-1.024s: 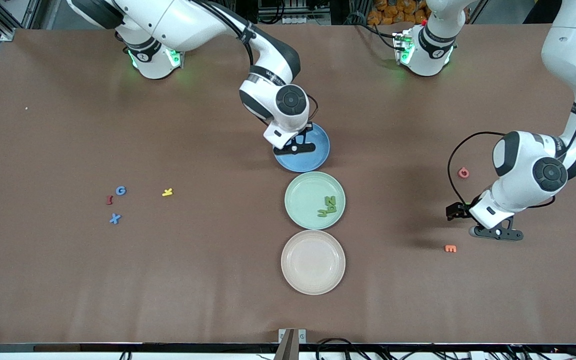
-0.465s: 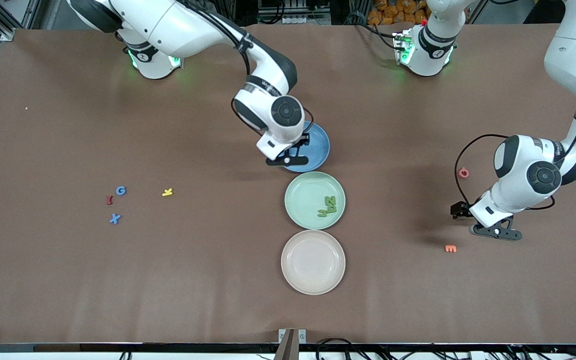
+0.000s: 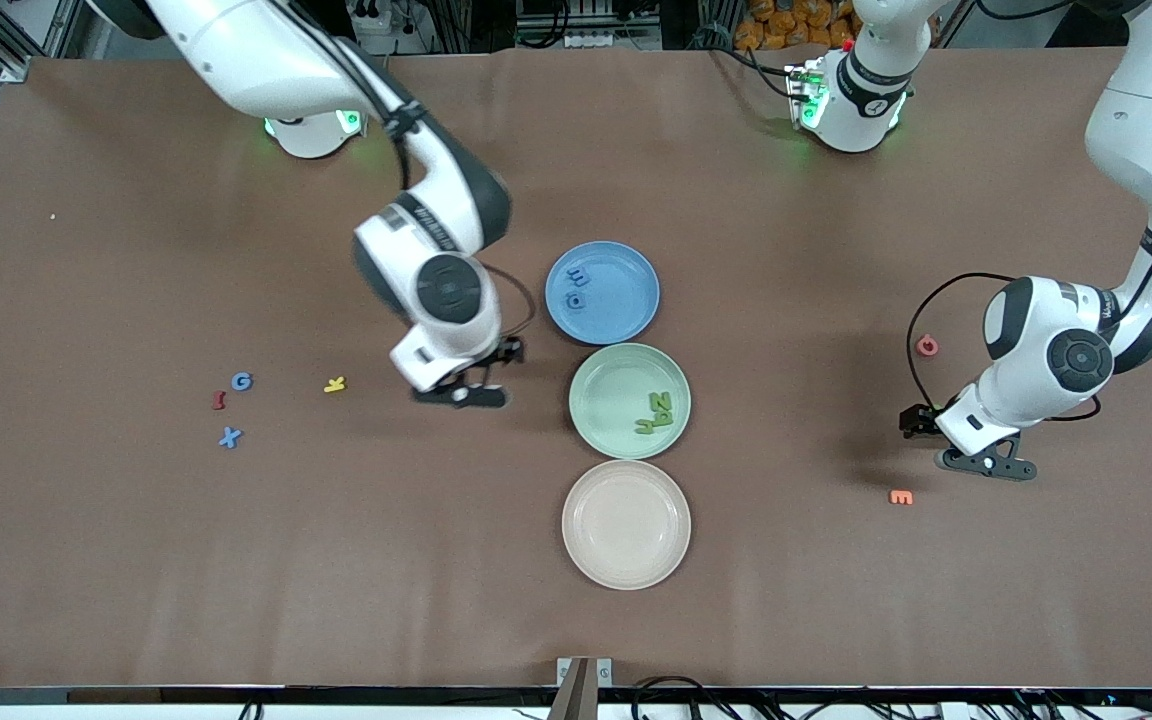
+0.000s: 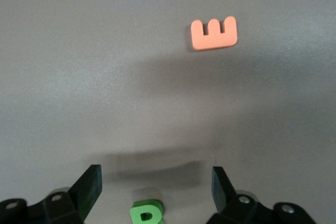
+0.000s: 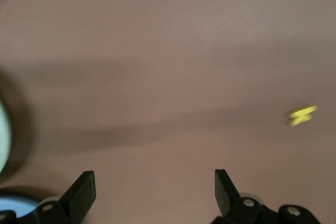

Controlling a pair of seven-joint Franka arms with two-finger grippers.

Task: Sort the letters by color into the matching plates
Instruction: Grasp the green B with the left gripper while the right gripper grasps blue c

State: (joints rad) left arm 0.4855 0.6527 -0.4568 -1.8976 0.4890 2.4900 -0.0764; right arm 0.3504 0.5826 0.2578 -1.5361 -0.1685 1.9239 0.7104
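Letters sit partly sorted: two blue ones (image 3: 577, 289) lie in the blue plate (image 3: 626, 310), and green ones (image 3: 657, 412) lie in the green plate (image 3: 601, 420) just nearer the camera, so each colour's pile has begun. A cream plate (image 3: 626, 560) is nearest the front edge of the tabletop. Toward the right arm's end lie a blue G (image 3: 241, 381), a blue X (image 3: 229, 437), a red letter (image 3: 218, 401) and a yellow letter (image 3: 335, 384).

The right gripper (image 3: 459, 394) hangs released and empty over bare tabletop between the yellow letter and the green plate, probably bound for the loose blue ones.

The left gripper (image 4: 156, 192) hovers with fingers spread around a green letter (image 4: 147, 213), apparently to grasp it; an orange E (image 3: 901, 497) and a red O (image 3: 927, 346) lie near.
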